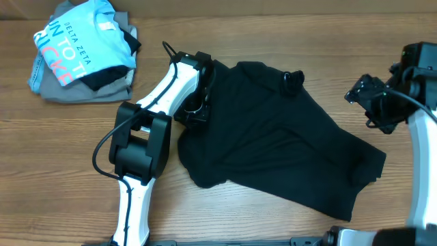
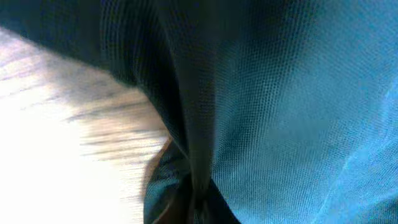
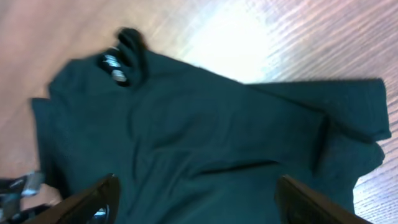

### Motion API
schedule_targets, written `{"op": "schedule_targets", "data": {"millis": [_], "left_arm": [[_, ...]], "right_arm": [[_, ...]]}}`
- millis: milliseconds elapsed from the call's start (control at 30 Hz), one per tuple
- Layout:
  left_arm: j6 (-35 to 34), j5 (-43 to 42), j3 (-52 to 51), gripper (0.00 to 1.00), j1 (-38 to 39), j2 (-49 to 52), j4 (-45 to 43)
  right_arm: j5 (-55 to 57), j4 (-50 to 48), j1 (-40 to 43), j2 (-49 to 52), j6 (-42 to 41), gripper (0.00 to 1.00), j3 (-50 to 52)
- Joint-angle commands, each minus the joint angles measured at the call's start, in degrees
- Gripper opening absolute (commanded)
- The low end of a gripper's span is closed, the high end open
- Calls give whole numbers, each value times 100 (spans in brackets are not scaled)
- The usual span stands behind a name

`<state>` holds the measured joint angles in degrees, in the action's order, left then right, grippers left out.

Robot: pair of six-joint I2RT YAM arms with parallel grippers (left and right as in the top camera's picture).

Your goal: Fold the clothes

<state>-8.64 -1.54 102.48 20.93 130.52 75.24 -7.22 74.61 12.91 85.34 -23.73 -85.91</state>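
The T-shirt point(image 1: 273, 137) lies spread across the middle of the table point(image 1: 273, 34), my left pincer point(image 1: 198, 102) on its left edge, my right pincer point(image 1: 362, 96) off its right side, a heap of other garments point(image 1: 82, 61) in the far left corner.

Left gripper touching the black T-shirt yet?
Touching. Left wrist view shows the black T-shirt pinched into a fold at the left gripper; overhead puts it on the shirt's edge.

We are at a robotics lab bench: two cabled robot arms, the left arm point(image 1: 164, 85) and the right arm point(image 1: 420, 137), work over a wood-grain table point(image 1: 273, 34) beside a heap of shirts point(image 1: 82, 58).
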Motion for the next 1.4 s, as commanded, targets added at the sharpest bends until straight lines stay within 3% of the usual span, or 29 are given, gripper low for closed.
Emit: {"op": "schedule_targets", "data": {"millis": [0, 267, 467, 633, 767, 933, 1067, 1133, 1200, 1267, 1367], "left_arm": [[-262, 302, 70, 4, -164, 31, 236], [-774, 339, 70, 4, -1255, 28, 734], [-656, 273, 70, 4, -2020, 7, 988], [-549, 245, 72, 4, -2170, -83, 1001], [-551, 232, 72, 4, -2168, -258, 957], [-461, 109, 72, 4, -2166, -608, 876], [-267, -120, 74, 15, -2166, -946, 872], [-260, -131, 76, 16, -2166, -1143, 872], [-177, -146, 76, 19, -2166, -1325, 870], [-160, -146, 76, 20, -2166, -1475, 872], [-125, -151, 76, 21, -2166, -1687, 881]], "right_arm": [[76, -103, 184, 511, 13, 80, 144], [-28, -85, 249, 1611, 555, 79, 243], [-28, -577, 260, 1976, 669, 79, 616], [-11, -636, 249, 2024, 918, 79, 977], [-275, -684, 249, 2024, 901, 61, 1506], [-643, -737, 249, 2024, 1056, 60, 2087], [-933, -695, 249, 2022, 1300, 57, 2251], [-1058, -640, 249, 2022, 1419, 47, 2253], [-1102, -651, 249, 2020, 1427, 20, 2245], [-1202, -684, 249, 2011, 1528, 4, 2168], [-1198, -658, 306, 1985, 1519, 4, 1698]]}}
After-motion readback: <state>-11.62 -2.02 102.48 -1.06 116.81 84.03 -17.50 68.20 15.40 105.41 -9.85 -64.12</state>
